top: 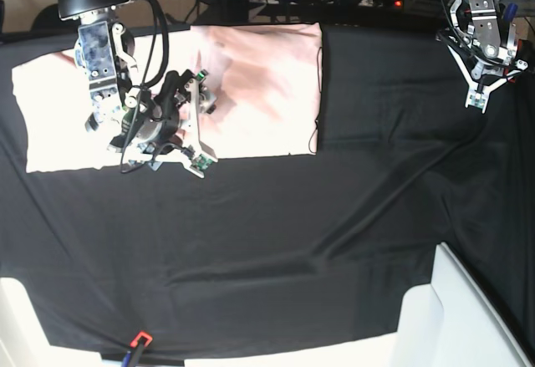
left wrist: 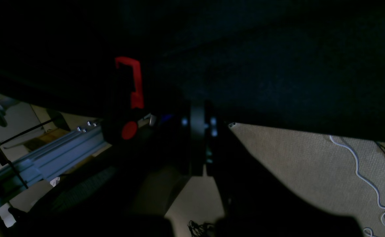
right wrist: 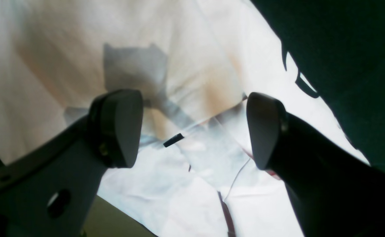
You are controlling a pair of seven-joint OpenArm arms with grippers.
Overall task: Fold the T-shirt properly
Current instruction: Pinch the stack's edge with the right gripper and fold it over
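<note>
Right under the right gripper point(right wrist: 192, 131), the T-shirt point(top: 251, 91) fills the right wrist view: pale pink cloth with a folded edge and a seam running between the two fingers. The jaws stand wide apart and hold nothing; the fabric lies below them, and whether the fingertips touch it cannot be told.

Seen from the base view, the shirt lies as a long flat band on the black table cloth point(top: 292, 242) at the far edge, its long axis running across the table, from the far corner on the right arm's side toward the middle. The right gripper hovers over the middle of that band, near its front edge.

Farther off, the left gripper point(top: 478, 91) hangs closed and empty above bare cloth at the opposite far corner, well apart from the shirt's nearest end. So the right arm is much the nearer; any fold along the long axis likely starts from it.
</note>
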